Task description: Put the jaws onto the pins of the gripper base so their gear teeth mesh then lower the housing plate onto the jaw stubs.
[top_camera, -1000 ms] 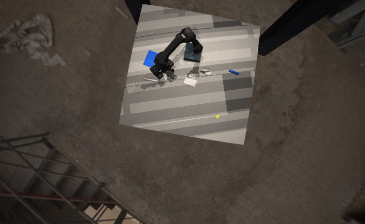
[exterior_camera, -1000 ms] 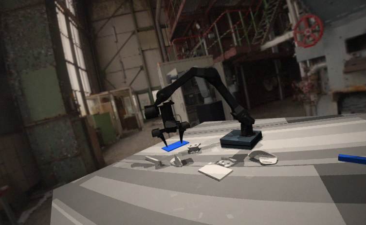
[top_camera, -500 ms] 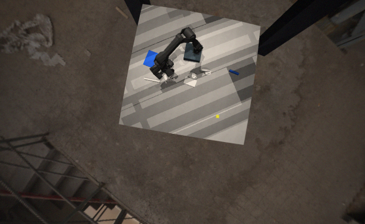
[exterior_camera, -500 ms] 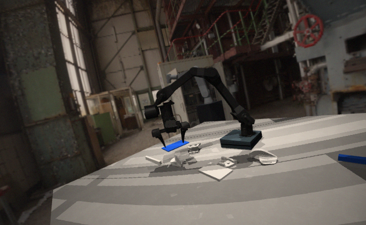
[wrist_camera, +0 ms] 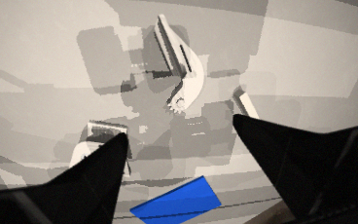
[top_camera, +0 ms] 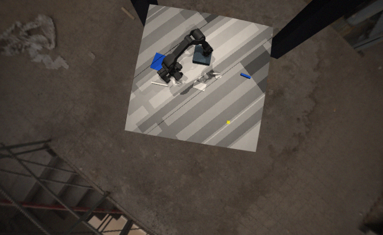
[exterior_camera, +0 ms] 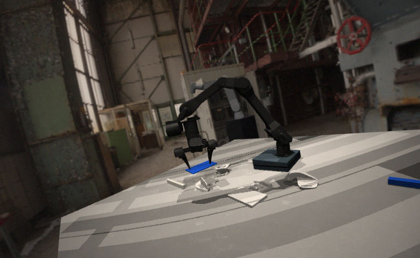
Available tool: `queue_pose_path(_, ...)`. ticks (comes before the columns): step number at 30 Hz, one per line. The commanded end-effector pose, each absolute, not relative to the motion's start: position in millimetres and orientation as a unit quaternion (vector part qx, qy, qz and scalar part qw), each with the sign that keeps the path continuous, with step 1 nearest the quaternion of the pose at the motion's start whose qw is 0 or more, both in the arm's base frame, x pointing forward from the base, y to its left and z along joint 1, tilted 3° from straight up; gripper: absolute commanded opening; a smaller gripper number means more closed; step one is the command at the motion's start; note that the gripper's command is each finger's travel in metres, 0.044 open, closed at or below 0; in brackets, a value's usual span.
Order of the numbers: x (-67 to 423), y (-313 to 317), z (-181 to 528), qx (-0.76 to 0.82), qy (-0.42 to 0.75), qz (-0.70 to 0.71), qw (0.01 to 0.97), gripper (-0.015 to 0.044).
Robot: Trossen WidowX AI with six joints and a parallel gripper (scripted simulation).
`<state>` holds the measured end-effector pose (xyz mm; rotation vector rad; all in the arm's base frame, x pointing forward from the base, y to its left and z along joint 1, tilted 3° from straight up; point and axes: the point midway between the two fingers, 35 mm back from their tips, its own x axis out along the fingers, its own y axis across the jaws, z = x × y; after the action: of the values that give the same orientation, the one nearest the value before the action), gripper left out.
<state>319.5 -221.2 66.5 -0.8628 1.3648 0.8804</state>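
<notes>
White part (exterior_camera: 222, 168) (wrist_camera: 81, 150) (base, perhaps) half-hidden, pincer (top_camera: 171, 76) (exterior_camera: 199, 166) (wrist_camera: 181, 128) cropped
</notes>
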Motion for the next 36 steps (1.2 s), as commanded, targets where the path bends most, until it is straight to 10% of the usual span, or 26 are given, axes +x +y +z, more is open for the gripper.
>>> queue_pose_path(1,318.4,-220.7,69.2,-0.371,0.591,0.384,0.605,0.0387)
queue_pose_path(16,318.0,-220.4,70.0,-0.371,0.591,0.385,0.604,0.0)
queue_pose_path(36,318.3,-220.6,69.7,-0.37,0.592,0.383,0.605,0.0053)
